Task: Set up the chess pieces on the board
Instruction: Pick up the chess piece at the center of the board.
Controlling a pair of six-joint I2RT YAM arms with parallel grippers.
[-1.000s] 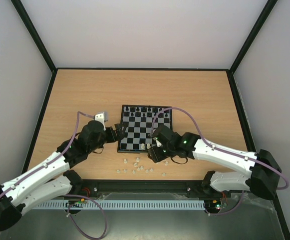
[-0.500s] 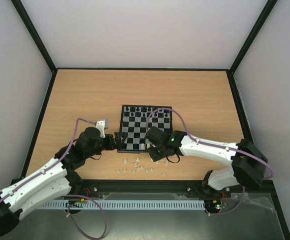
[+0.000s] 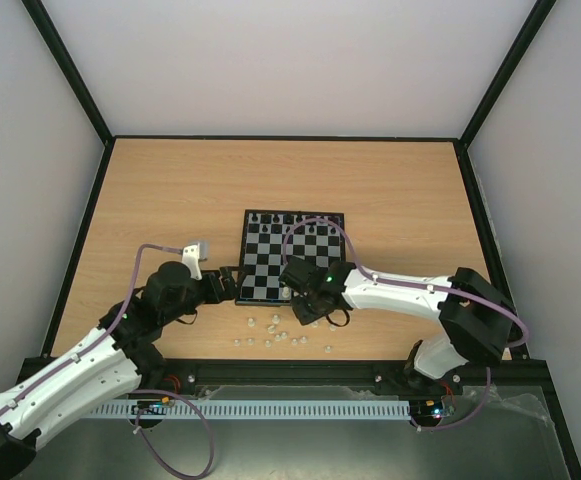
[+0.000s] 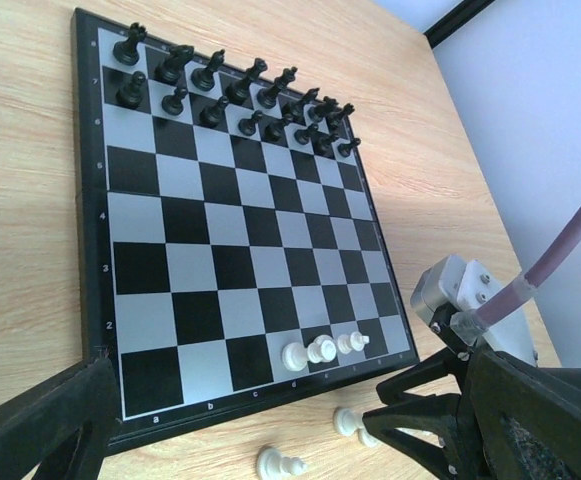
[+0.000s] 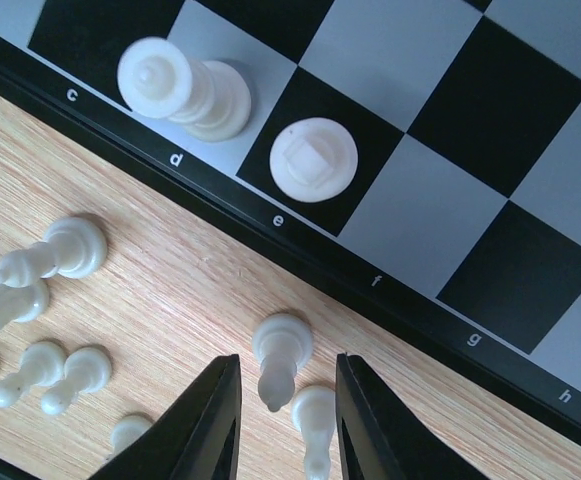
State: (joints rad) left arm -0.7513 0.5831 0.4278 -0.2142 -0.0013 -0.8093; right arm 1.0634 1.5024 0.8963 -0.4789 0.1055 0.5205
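Wooden worktop (image 5: 170,290) by the board (image 5: 370,285) shows two upright chess pieces (image 5: 280,355) inside the right gripper's (image 5: 285,368) narrow, untouching jaws, which may pinch both or flick one; left gripper (image 4: 232,432) gapes.

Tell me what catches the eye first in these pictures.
Black pieces fill the far two rows of the chessboard, while most white pieces lie scattered on the table at its near edge. The right end effector straddles two upright white pawns there.

One board (image 4: 210,240), sixteen black pieces (image 4: 175,62), roughly sixteen white chess pieces (image 5: 313,160), two arms (image 3: 400,292).
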